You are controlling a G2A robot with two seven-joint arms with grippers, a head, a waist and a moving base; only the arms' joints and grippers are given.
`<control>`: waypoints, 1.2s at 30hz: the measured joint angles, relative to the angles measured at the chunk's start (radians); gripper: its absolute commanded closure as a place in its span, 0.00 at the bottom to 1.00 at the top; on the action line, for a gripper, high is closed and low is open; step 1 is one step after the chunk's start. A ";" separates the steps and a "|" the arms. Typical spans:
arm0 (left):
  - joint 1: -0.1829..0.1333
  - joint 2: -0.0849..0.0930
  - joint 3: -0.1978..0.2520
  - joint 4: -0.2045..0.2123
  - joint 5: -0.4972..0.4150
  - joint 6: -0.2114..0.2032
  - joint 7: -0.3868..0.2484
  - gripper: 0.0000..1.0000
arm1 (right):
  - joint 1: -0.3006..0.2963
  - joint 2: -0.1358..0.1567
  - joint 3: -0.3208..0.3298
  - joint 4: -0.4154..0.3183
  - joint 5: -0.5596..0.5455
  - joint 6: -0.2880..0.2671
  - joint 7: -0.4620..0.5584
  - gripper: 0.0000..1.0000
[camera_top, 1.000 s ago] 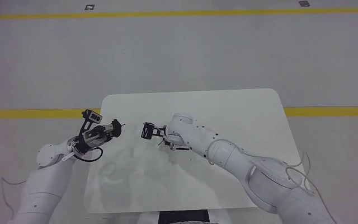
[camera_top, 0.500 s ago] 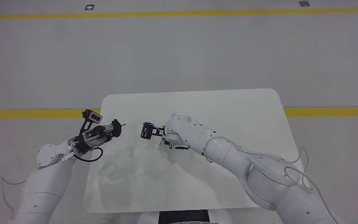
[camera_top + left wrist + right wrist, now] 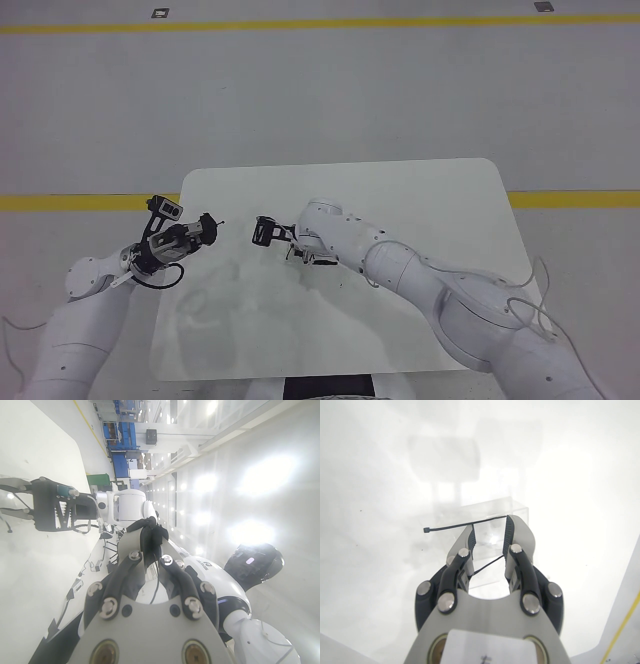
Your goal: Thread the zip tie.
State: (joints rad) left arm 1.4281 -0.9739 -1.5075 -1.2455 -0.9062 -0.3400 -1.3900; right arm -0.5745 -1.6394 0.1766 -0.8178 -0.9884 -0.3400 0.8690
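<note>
- Hovering my right gripper (image 3: 488, 532) over the clear block (image 3: 517, 510), jaws apart, the zip tie (image 3: 450, 527) bent between its fingers. Closing to bend it further, I judge.
- My left gripper (image 3: 150, 535) sits well off the block, closed on a thin black strand (image 3: 155, 582), probably kept clear of the bending.

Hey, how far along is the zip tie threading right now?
Done: nothing threaded. The zip tie is bent above a clear block, and nothing passes through its head.
In hand: the right gripper holds the bent tie between its fingers, jaws part open. The left gripper is shut; I can't tell on what.
Left: feed the tie's tail through the head.
</note>
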 measured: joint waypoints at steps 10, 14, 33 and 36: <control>0.000 0.000 0.000 0.000 0.000 0.000 0.000 1.00 | 0.023 0.003 0.025 0.044 0.073 0.000 0.005 0.75; 0.000 0.000 0.000 0.000 0.000 0.000 0.000 1.00 | 0.025 0.006 0.061 0.047 0.134 0.000 0.021 0.76; 0.000 0.000 0.000 0.000 0.000 0.000 0.000 1.00 | 0.008 0.040 0.079 -0.022 0.183 0.000 0.064 0.72; 0.000 0.000 0.000 0.000 0.000 0.000 0.000 1.00 | 0.006 0.041 0.076 -0.030 0.186 0.000 0.062 0.72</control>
State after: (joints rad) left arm 1.4281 -0.9739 -1.5075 -1.2455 -0.9062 -0.3400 -1.3900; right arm -0.5681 -1.5983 0.2530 -0.8474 -0.8023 -0.3400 0.9307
